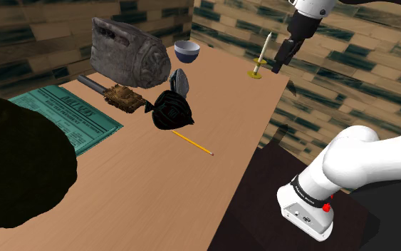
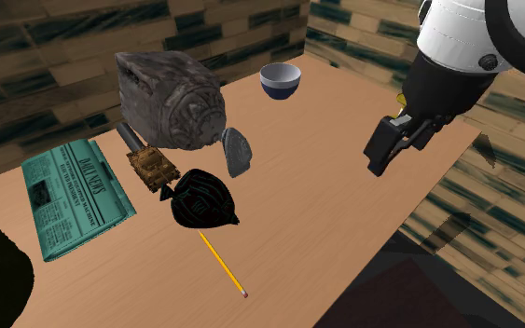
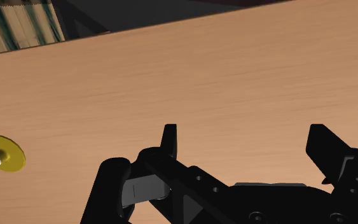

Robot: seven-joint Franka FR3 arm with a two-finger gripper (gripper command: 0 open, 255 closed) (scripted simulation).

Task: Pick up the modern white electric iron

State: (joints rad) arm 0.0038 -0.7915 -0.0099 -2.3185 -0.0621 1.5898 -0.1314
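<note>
Claw (image 3: 247, 137) spread wide, nothing in it; I'm hovering over the tabletop (image 3: 203, 76) near the yellow-based stick (image 3: 2, 153). Grey iron (image 1: 179, 82) sits well apart, beside the black lump (image 1: 172, 110).

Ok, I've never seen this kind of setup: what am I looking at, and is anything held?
A white robot arm with a black two-finger tool reaches over a wooden table. Two pictures come from cameras around the table; the third looks along the tool from the wrist. On the table lie a newspaper, a stone-like block, a toy tank, a black lump, a pencil, a bowl, a yellow-footed pin and the iron, drawn grey, between block and lump. The tool is open, holds nothing, and hovers near the pin, apart from the iron.
</note>
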